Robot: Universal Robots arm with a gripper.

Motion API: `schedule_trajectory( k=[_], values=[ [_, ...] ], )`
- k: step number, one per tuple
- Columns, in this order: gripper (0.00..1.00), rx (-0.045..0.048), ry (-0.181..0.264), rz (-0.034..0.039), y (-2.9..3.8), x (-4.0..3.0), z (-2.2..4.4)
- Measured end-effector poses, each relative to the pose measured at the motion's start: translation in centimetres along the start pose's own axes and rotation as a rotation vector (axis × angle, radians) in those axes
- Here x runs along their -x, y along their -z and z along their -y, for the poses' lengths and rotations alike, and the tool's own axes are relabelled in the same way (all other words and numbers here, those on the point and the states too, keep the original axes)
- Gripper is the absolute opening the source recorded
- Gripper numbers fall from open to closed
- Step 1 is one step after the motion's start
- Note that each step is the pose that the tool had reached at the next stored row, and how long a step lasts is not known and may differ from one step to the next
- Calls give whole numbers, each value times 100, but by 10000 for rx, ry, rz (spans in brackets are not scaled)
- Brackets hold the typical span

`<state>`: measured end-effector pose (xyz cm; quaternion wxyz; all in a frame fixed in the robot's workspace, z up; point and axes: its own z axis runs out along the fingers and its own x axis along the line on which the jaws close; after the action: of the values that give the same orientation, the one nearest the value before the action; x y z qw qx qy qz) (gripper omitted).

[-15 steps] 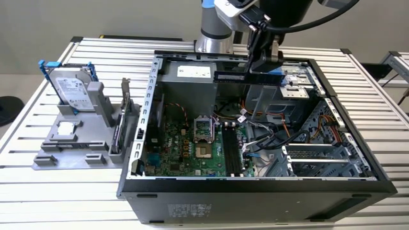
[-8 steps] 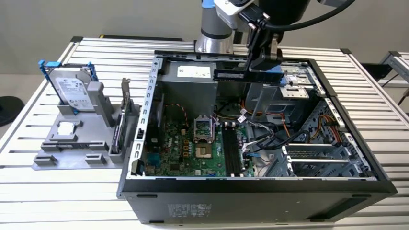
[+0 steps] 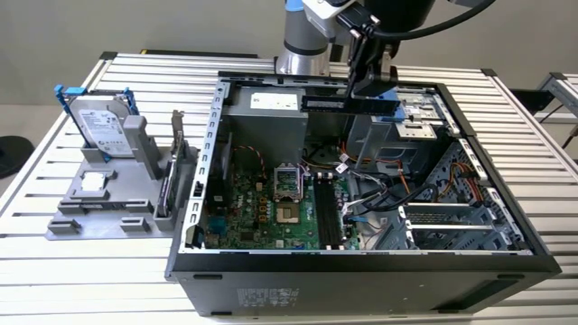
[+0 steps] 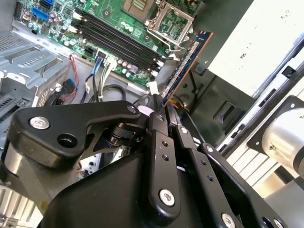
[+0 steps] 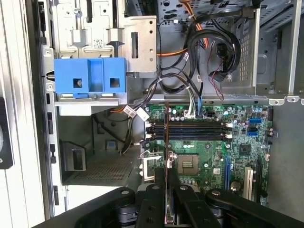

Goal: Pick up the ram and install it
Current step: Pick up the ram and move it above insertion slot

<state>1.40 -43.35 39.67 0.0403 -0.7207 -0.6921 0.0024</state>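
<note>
This looks like a robotics lab or test cell rather than a repair shop. The surface (image 3: 72,271) is built of slotted aluminium profiles, and the robot arm (image 3: 302,40) is bolted at its far edge. An open computer tower (image 3: 361,284) sits on it beside a grey parts fixture (image 3: 99,217) that holds a hard drive (image 3: 101,128) upright. A second profile bench (image 3: 562,91) stands at the exterior view's right, against plain grey walls.

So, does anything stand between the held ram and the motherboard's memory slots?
Nothing visible. The gripper holds the ram over the open case, and the memory slots lie bare; cables run beside them, not across.
</note>
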Motion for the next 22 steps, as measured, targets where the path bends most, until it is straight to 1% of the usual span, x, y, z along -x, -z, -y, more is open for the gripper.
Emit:
schedule_trajectory(
  k=[16, 18, 22],
  values=[
    [0, 0, -1, -2, -1, -10, 0],
    [0, 2, -45, -4, -1, -10, 0],
    [0, 15, -281, -18, -1, -10, 0]
  ],
)
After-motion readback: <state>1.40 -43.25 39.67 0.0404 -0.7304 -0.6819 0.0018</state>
